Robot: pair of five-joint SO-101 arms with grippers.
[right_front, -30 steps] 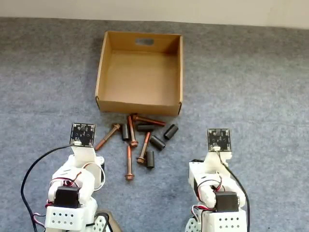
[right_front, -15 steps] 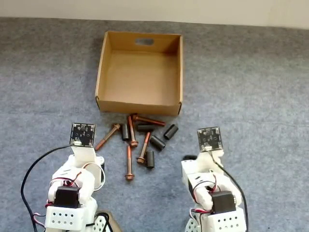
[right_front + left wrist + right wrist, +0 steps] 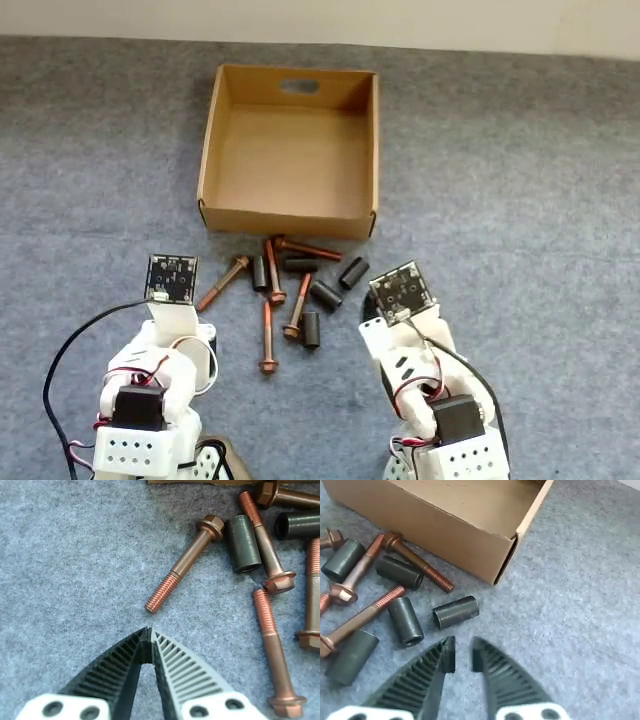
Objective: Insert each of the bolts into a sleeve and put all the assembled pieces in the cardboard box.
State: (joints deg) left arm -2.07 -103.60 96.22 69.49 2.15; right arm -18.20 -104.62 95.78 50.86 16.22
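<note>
Five bolts (image 3: 267, 337) and five sleeves (image 3: 325, 295) lie jumbled before the box (image 3: 288, 218); left jaws closed, right jaws slightly parted, both empty.

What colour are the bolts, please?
The bolts are coppery brown, clearest in the left wrist view.

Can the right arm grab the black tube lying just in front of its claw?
Probably yes. The right gripper points at the black tube, its jaws slightly apart, with just bare carpet between them and nothing in the way.
</note>
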